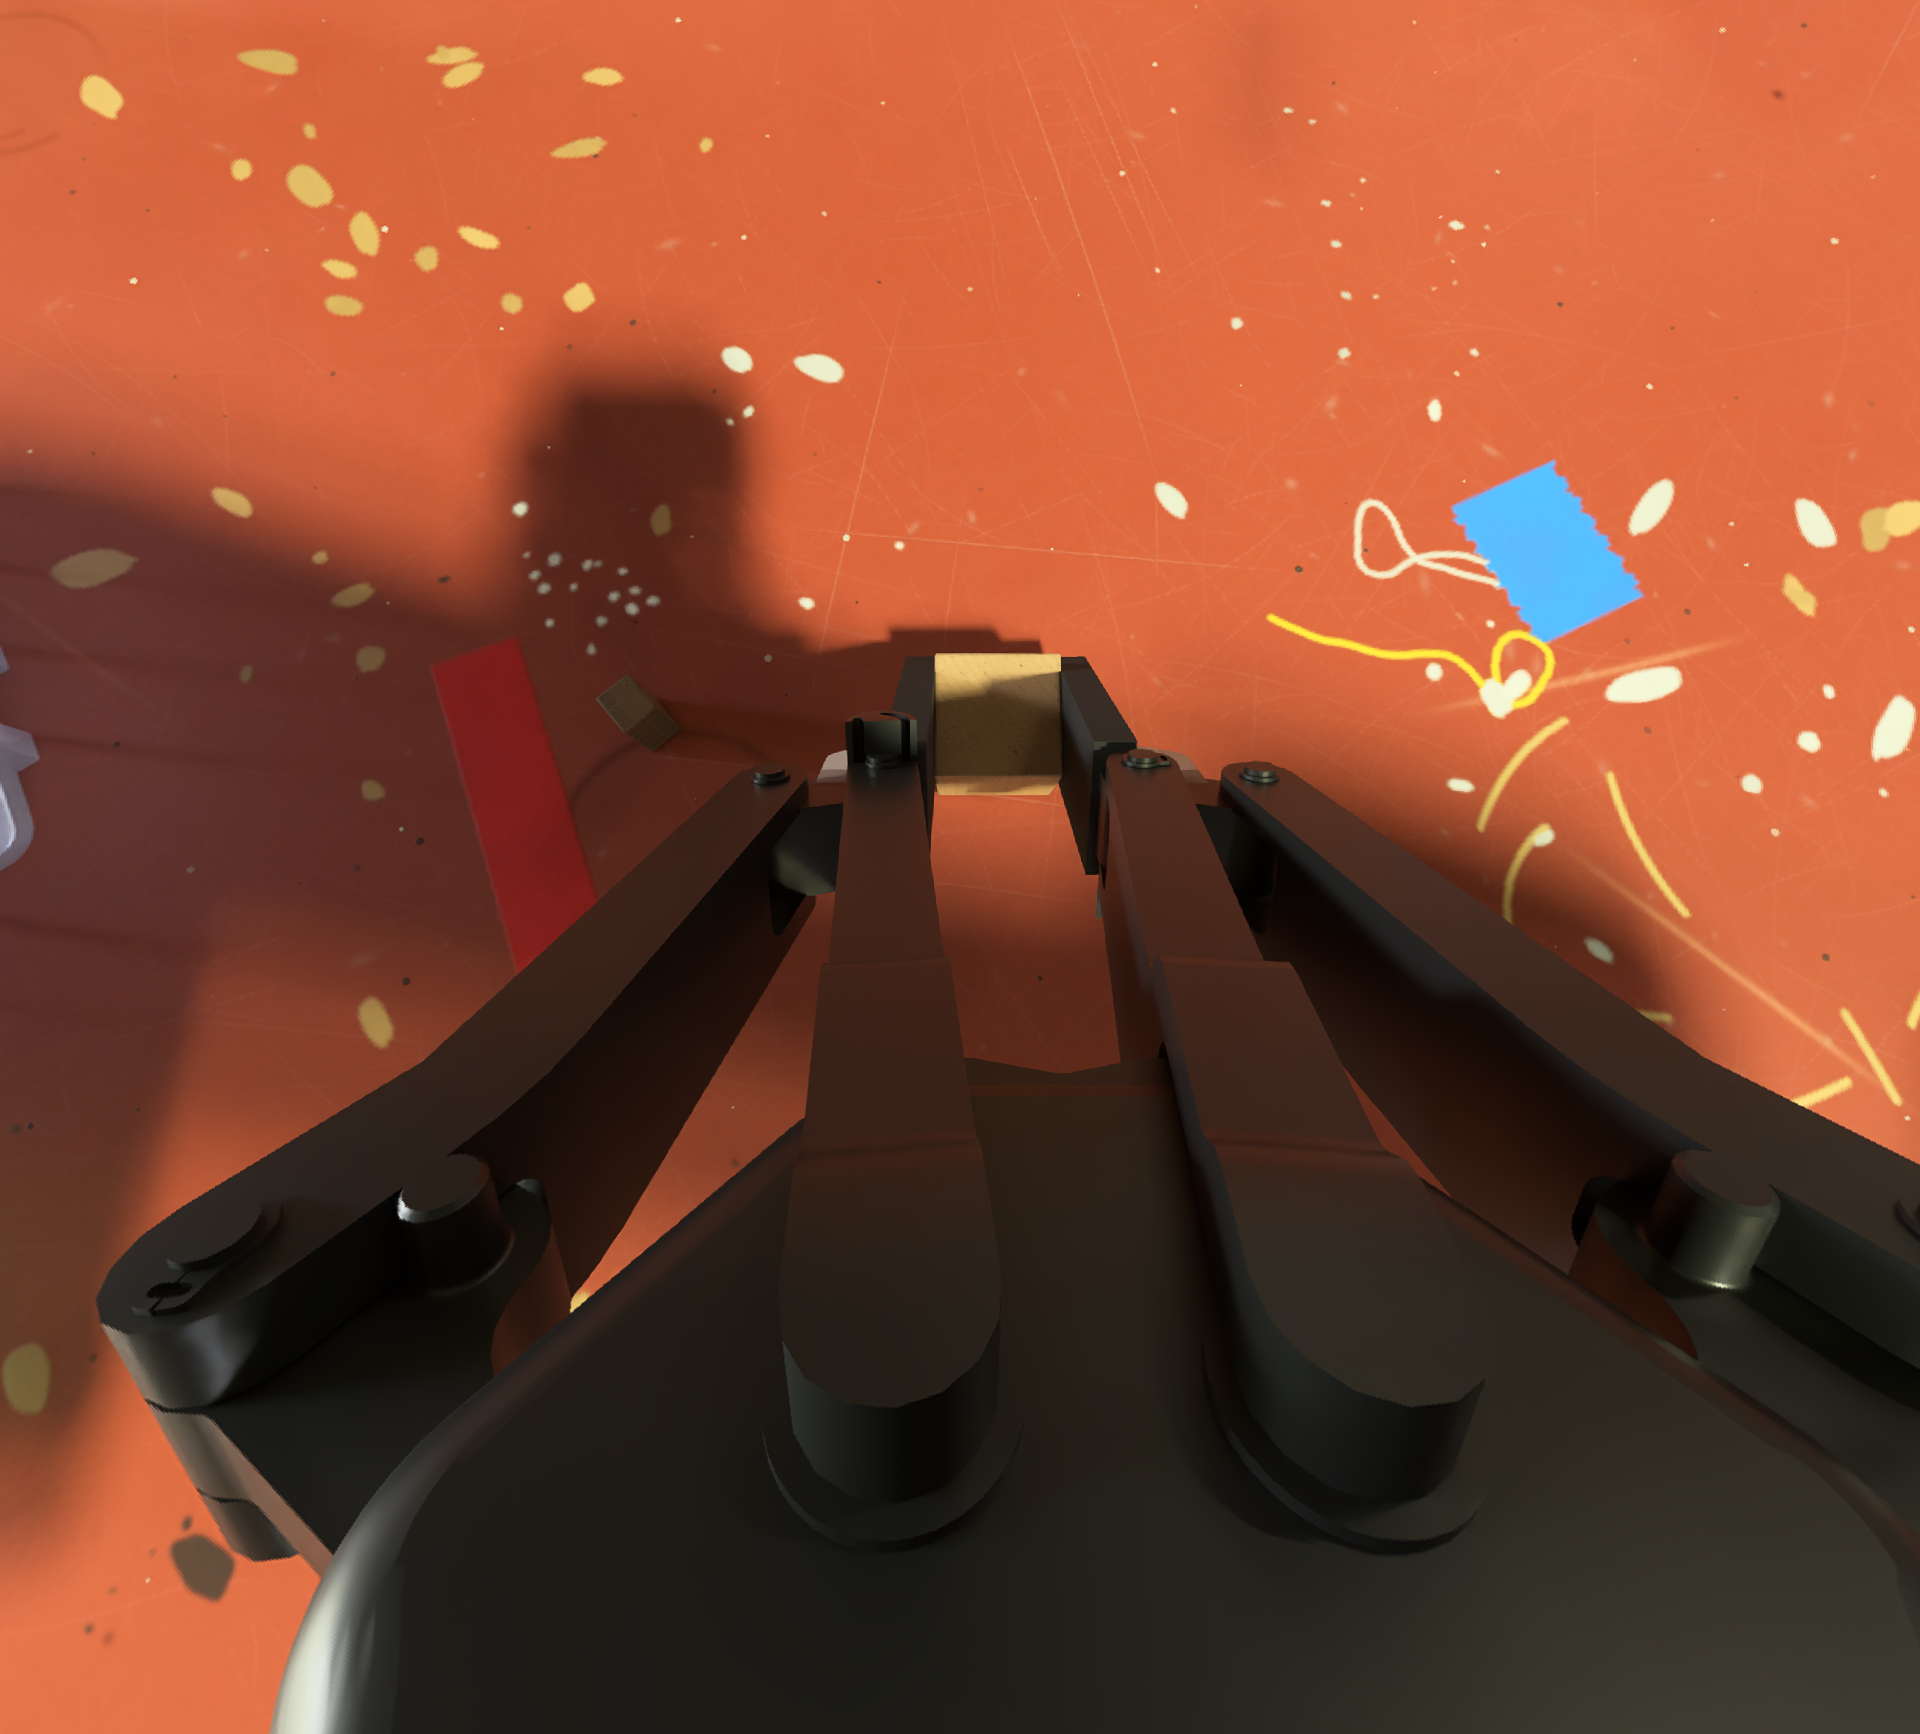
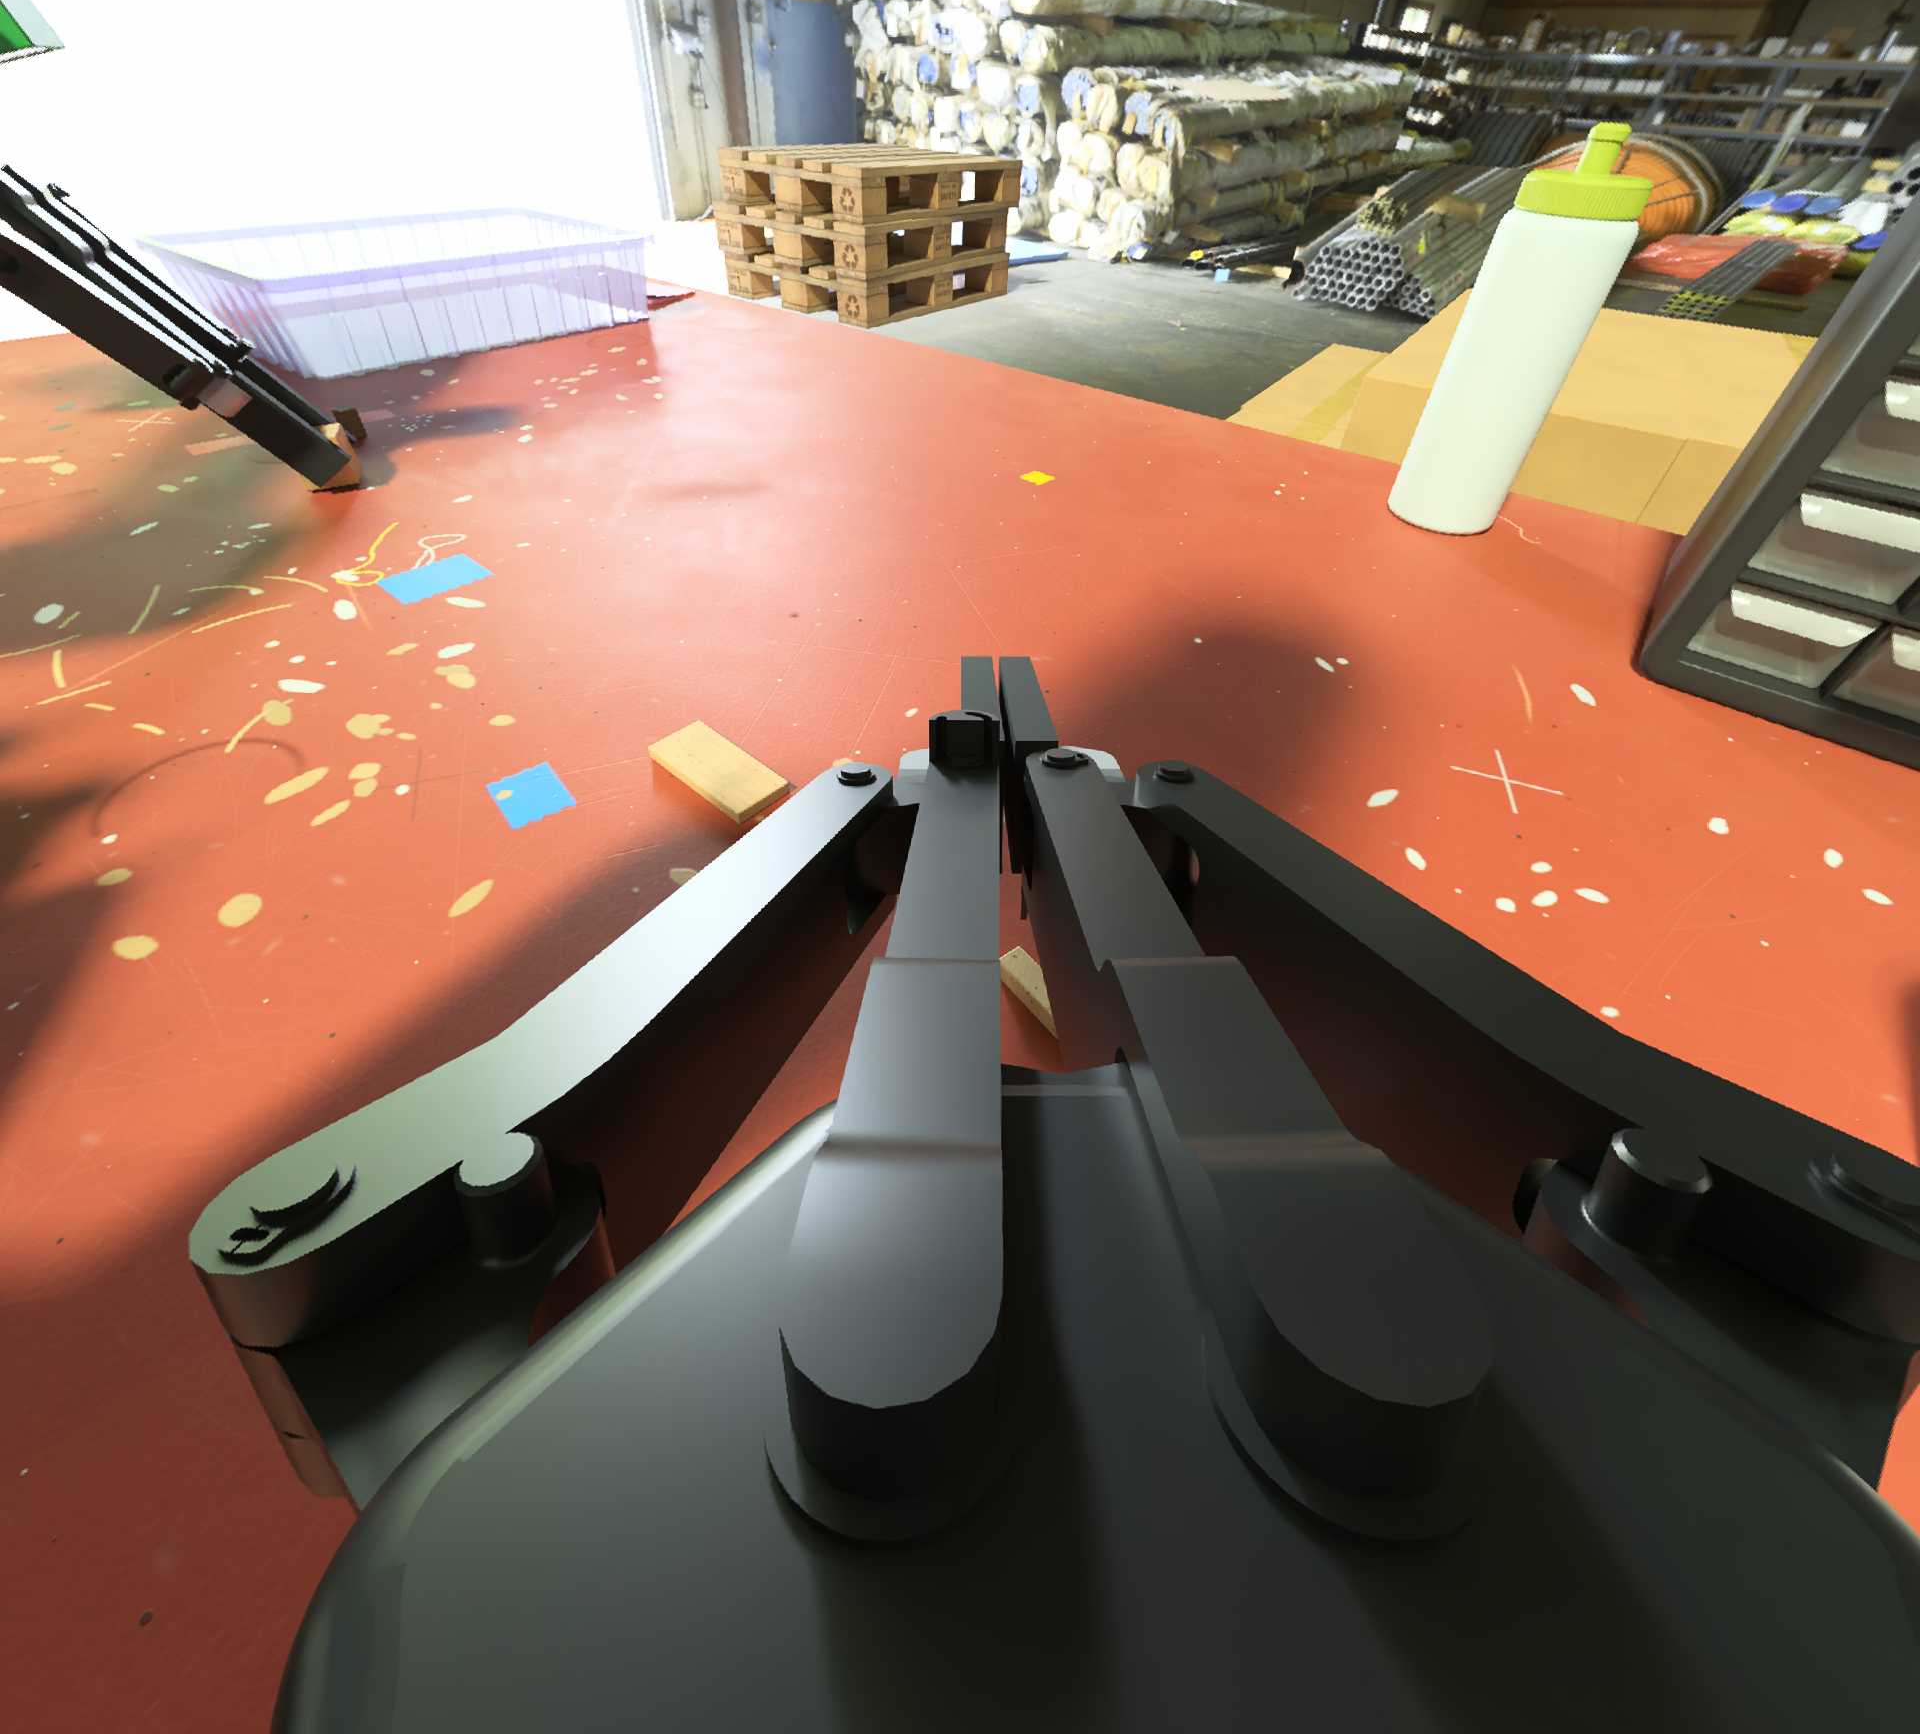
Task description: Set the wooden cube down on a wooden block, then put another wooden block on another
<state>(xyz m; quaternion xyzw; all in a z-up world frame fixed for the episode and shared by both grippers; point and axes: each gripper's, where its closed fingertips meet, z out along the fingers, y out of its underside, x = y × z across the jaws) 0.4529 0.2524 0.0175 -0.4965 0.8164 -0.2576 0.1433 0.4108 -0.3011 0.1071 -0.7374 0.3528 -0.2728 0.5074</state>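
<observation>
The left claw [image 1: 997,718] grips the wooden cube [image 1: 995,716] above the orange bench [image 1: 1039,178], while the right claw [image 2: 1006,697], closed and empty, has a flat wooden block [image 2: 717,770] at ten o'clock.

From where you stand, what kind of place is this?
Most likely a warehouse or industrial workshop. Behind the paint-spattered orange table stand stacked wooden pallets, piles of wrapped rolls and bundled metal pipes. A small-parts drawer cabinet sits on the table's right side.

The right gripper [image 2: 1006,697], fingers together, hovers just beside a flat wooden block [image 2: 717,770].
</observation>
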